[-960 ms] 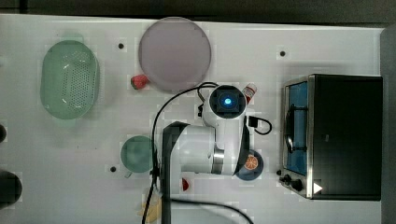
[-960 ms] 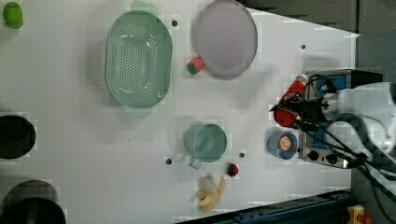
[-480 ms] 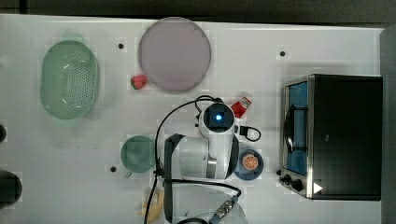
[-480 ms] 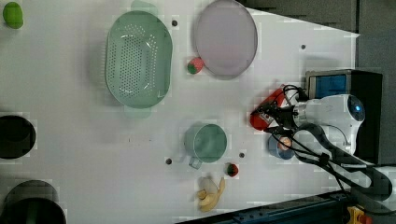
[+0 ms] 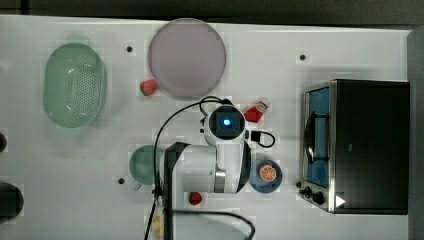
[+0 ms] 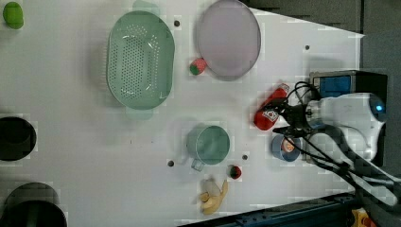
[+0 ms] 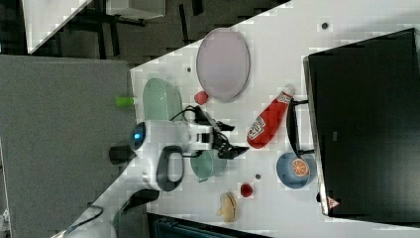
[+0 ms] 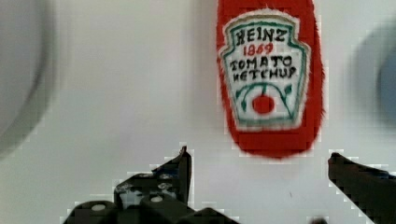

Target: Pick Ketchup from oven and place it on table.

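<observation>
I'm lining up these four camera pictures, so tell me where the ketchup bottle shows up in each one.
Top view: the Ketchup lies between the arm and the oven.
Left view: Ketchup left of the open hand, below the plate.
Right view: Ketchup beside the oven's front.
Wrist view: Ketchup label up, beyond the fingertips.
Shared landmark: the lilac plate.

You can see a green colander [image 5: 74, 85] near the top view's left. A big pale purple plate [image 5: 188, 58] lies beside it, and a small strawberry [image 5: 147, 87] sits just beside the plate's edge. Lower down there is a green cup [image 5: 145, 165]. A blue bowl [image 5: 265, 176] holds an orange slice [image 5: 268, 173]. Another strawberry [image 6: 234, 171] lies close to a banana [image 6: 213, 196] in the left view. A green lime [image 6: 13, 14] sits in the left view's top left corner.
</observation>
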`<state>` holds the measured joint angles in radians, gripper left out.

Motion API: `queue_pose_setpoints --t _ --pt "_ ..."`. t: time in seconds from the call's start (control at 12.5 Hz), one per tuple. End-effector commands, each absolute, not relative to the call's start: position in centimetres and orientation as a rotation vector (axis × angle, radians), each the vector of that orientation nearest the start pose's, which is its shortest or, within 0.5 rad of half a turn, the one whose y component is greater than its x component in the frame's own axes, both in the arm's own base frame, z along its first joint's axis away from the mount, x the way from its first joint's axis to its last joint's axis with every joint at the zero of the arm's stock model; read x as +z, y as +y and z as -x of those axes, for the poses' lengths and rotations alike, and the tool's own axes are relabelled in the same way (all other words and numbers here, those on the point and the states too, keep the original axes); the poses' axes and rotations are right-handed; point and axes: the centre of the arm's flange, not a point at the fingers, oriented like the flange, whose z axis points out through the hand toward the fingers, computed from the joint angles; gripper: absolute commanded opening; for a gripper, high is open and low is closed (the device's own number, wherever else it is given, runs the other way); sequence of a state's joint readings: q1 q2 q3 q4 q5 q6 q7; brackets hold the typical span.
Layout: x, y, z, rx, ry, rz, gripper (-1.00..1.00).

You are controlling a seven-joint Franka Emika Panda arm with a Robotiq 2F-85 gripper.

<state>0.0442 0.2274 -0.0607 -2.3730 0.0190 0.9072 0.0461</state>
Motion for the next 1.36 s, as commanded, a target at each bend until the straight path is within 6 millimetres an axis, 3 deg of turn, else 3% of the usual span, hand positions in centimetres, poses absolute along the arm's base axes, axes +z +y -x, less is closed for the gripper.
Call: queue_pose_setpoints --t 0.08,0.48,0.8,0.96,1.36 --pt "35.3 -1.5 -53.0 -0.079 1.319 2.817 1.0" --pt "51.9 -1.3 -53.3 -0.108 1.294 2.802 1.0" --pt "61.0 -1.0 -53.3 -0.161 1.272 2.792 1.0" --pt "62.0 -1.1 -52.7 -0.108 1.282 2.806 1.0" --pt "61.4 -1.0 -52.9 -0.088 1.283 2.814 1.0"
